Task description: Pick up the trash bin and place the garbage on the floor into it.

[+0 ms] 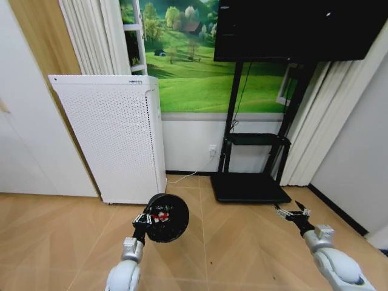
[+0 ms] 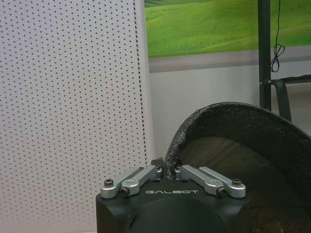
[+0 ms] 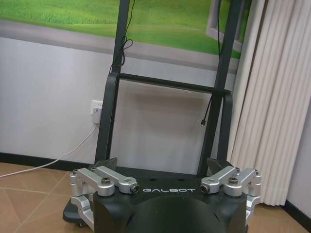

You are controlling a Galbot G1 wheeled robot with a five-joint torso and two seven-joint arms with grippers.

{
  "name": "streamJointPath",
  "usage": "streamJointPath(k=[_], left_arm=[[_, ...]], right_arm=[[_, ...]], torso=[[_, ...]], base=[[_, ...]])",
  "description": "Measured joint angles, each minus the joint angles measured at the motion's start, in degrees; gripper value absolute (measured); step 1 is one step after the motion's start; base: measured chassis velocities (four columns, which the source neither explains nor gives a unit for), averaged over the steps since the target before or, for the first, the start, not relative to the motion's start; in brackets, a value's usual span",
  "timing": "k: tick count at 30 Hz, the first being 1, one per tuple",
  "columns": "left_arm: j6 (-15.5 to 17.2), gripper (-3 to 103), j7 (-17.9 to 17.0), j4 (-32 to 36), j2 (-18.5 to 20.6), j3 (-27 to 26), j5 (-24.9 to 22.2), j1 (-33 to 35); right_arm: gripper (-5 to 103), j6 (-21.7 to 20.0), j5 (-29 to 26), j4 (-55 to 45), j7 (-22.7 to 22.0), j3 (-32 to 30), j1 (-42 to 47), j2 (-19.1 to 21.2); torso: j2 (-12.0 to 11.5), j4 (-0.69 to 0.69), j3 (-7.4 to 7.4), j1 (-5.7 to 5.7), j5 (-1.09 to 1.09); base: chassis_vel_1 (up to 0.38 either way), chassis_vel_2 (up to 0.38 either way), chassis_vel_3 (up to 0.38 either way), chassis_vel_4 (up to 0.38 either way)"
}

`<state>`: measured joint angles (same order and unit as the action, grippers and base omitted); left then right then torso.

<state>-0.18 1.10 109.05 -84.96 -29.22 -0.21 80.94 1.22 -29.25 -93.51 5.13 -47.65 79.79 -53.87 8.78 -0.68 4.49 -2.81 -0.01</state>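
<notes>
My left gripper [image 1: 144, 219] is shut on the left rim of the black round trash bin [image 1: 168, 219], which hangs above the wooden floor with its mouth tipped toward my head. Red-and-white garbage [image 1: 160, 214] lies inside it. In the left wrist view the gripper [image 2: 169, 171] pinches the worn rim of the bin [image 2: 238, 141], whose dark inner wall curves away. My right gripper [image 1: 291, 213] is held low on the right, open and holding nothing. In the right wrist view the right gripper [image 3: 162, 167] faces the TV stand with its fingers spread wide.
A tall white perforated appliance [image 1: 115, 139] stands close behind the bin on the left. The black TV stand base [image 1: 248, 187] sits ahead of the right gripper under a dark screen [image 1: 297, 27]. White curtains [image 1: 306, 133] and a wall close off the right side.
</notes>
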Motion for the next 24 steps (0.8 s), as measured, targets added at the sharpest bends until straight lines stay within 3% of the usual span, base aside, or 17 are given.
streamJointPath(k=[5, 17, 24], left_arm=[[0.09, 4, -0.04, 0.33, 0.23, -0.29, -0.03, 0.44], [0.23, 4, -0.48, 1.02, 0.11, -0.13, -0.43, 1.65], [0.63, 4, -1.78, 2.48, 2.14, 0.17, -2.36, 6.76]], right_arm=[[100, 0.0, 0.0, 0.0, 0.0, 0.0, 0.01, 0.0], [100, 0.0, 0.0, 0.0, 0.0, 0.0, -0.01, 0.0], [100, 0.0, 0.0, 0.0, 0.0, 0.0, 0.0, 0.0]], torso=[[0.01, 0.01, -0.02, 0.02, -0.01], [0.0, 0.03, 0.02, -0.02, 0.01], [0.0, 0.01, 0.0, -0.01, 0.0]], base=[[0.146, -0.157, -0.14, 0.156], [-0.034, 0.038, 0.036, -0.029], [0.016, -0.011, -0.01, 0.011]])
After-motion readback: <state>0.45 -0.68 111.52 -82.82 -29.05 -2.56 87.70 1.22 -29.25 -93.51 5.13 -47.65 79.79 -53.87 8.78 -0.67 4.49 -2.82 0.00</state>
